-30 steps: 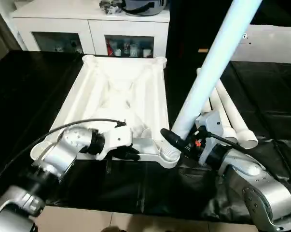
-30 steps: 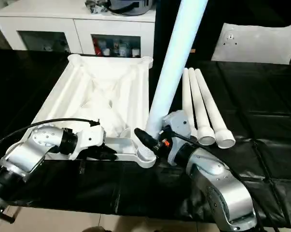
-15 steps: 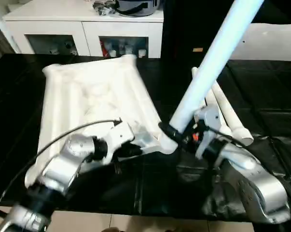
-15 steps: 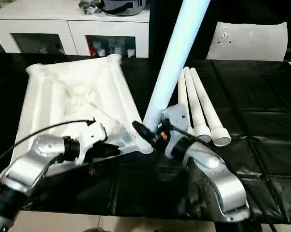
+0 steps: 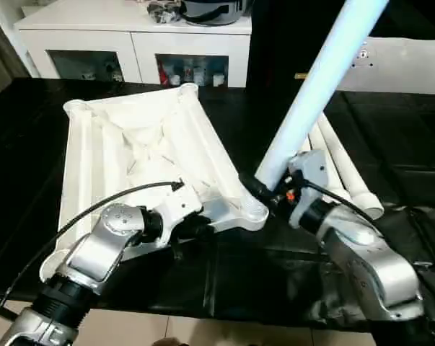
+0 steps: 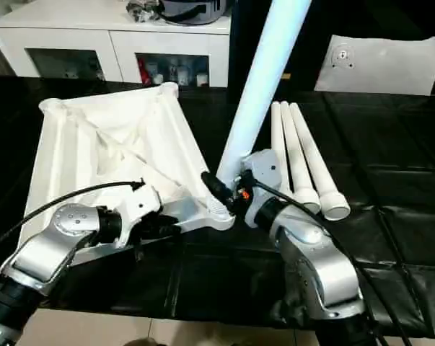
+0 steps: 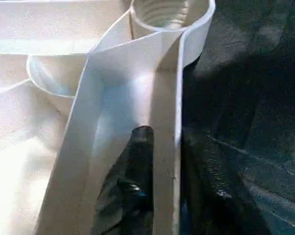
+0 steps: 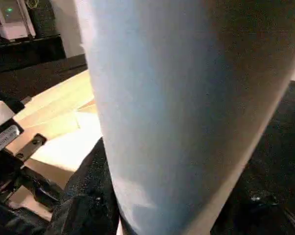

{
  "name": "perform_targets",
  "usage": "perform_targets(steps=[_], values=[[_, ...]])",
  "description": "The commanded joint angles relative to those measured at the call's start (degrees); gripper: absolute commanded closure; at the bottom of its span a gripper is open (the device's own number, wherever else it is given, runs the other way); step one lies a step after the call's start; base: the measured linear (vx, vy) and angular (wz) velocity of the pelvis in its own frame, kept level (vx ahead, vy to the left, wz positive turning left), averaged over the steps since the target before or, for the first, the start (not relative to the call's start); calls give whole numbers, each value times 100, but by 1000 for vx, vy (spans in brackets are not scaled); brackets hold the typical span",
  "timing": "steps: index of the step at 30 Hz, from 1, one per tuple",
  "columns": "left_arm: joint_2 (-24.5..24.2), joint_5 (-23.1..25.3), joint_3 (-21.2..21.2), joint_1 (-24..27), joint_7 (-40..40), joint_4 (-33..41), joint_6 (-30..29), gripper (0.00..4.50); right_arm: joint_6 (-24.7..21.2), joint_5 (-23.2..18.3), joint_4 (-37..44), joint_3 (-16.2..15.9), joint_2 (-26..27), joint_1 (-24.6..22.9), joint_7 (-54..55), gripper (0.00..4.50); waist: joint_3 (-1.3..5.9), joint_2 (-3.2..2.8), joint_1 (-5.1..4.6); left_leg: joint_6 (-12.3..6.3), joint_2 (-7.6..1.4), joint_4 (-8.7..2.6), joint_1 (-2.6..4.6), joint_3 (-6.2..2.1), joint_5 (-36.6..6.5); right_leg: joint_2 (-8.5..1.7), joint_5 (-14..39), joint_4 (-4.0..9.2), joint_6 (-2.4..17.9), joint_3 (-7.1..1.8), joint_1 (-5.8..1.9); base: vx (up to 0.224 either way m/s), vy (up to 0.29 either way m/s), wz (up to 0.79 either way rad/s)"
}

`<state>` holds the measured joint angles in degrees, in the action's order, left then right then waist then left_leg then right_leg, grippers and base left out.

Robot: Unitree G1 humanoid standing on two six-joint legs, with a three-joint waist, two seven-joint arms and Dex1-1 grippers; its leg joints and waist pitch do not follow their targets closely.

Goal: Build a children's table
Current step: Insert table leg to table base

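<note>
Gripping one leg (image 5: 314,94), right gripper (image 5: 269,193) holds it near its lower end, leg leaning toward 1 o'clock above the tabletop (image 5: 141,155)'s near corner socket (image 5: 251,214). Left gripper (image 7: 154,196) straddles the tabletop's near rim, jaws narrow. Three spare legs (image 6: 304,162) lie at 3 o'clock on the black work table (image 6: 390,144).

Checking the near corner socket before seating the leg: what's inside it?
The socket shows ridged inner walls and nothing lodged near its rim; its bottom is hidden. The raised leg stands beside it.
</note>
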<state>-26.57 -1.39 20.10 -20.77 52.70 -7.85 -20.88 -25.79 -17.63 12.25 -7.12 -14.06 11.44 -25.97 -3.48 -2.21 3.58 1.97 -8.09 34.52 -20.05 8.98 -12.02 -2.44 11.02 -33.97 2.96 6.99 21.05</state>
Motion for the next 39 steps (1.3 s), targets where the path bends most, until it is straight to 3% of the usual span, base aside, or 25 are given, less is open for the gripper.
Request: perform_targets(steps=[1,5,6,7,10,14,23,27,29,30,33,36,37,38,39], values=[[-82,86,-87,-106,-112,-155,18,354,139,58,19,55,10,67,90,260,361,-27,31,-274,-563,-410,-7,-244,-918,-781,1773,524,472,-490,-252,0,0,0],[-19,123,-90,-212,-104,-366,222,352,181,14,-10,163,113,18,171,260,357,-79,36,-260,-542,-405,-6,-246,-960,-774,1906,539,465,-481,-259,0,0,0],[21,105,-100,-242,-95,-433,282,383,265,67,-31,168,129,6,205,260,354,-56,31,-254,-537,-405,0,-241,-1001,-772,1985,559,428,-476,-255,0,0,0],[21,105,-100,-242,-95,-433,282,390,265,67,-31,168,129,6,205,260,359,-69,37,-248,-535,-405,-2,-243,-997,-777,1996,556,422,-475,-259,0,0,0],[87,60,-127,-293,-103,-517,376,394,23,-22,13,134,106,-17,140,260,369,-82,31,-251,-554,-405,0,-253,-1010,-782,1915,551,440,-482,-267,0,0,0],[120,25,-100,-354,-36,-618,425,432,-227,-195,136,70,74,-73,27,260,373,-103,41,-278,-561,-403,-13,-254,-942,-784,1697,520,535,-489,-274,0,0,0],[108,8,-59,-392,82,-729,454,450,-400,-187,-101,94,25,43,-11,260,372,-93,36,-276,-566,-401,-13,-251,-897,-788,1749,524,536,-485,-277,0,0,0],[54,-70,-93,-379,282,-678,597,450,-233,-156,-504,135,24,293,-150,260,372,-60,45,-291,-543,-387,-20,-233,-846,-797,1835,538,543,-484,-278,0,0,0],[67,-142,-132,-393,347,-632,703,450,-209,-140,-637,114,-20,378,-223,260,387,-30,52,-312,-561,-387,-27,-237,-732,-792,1670,499,558,-489,-281,0,0,0],[81,-167,-148,-412,368,-623,727,450,-212,-141,-676,103,-51,413,-254,260,400,-43,63,-329,-575,-381,-17,-236,-651,-788,1485,469,602,-493,-275,0,0,0],[37,-190,-149,-416,482,-582,949,450,-250,-97,-808,40,-101,500,-310,260,459,-10,119,-491,-565,-336,-61,-220,-184,-799,658,341,780,-502,-276,0,0,0],[47,-232,-182,-444,509,-580,916,450,-258,-99,-887,21,-134,574,-402,260,462,3,158,-592,-572,-323,-84,-209,-51,-786,489,312,785,-493,-252,0,0,0],[51,-247,-194,-461,532,-601,912,450,-232,-86,-944,5,-149,614,-445,260,451,-14,172,-592,-575,-325,-78,-205,-127,-794,615,342,766,-488,-246,0,0,0],[40,-241,-188,-469,556,-625,934,450,-195,-37,-976,-36,-175,632,-472,260,450,-70,183,-566,-574,-322,-71,-212,-174,-793,679,343,759,-486,-242,0,0,0],[27,-243,-166,-497,630,-658,974,450,-172,-2,-1049,-50,-205,683,-492,260,442,-68,178,-533,-574,-328,-74,-208,-251,-789,771,372,720,-487,-246,0,0,0]])
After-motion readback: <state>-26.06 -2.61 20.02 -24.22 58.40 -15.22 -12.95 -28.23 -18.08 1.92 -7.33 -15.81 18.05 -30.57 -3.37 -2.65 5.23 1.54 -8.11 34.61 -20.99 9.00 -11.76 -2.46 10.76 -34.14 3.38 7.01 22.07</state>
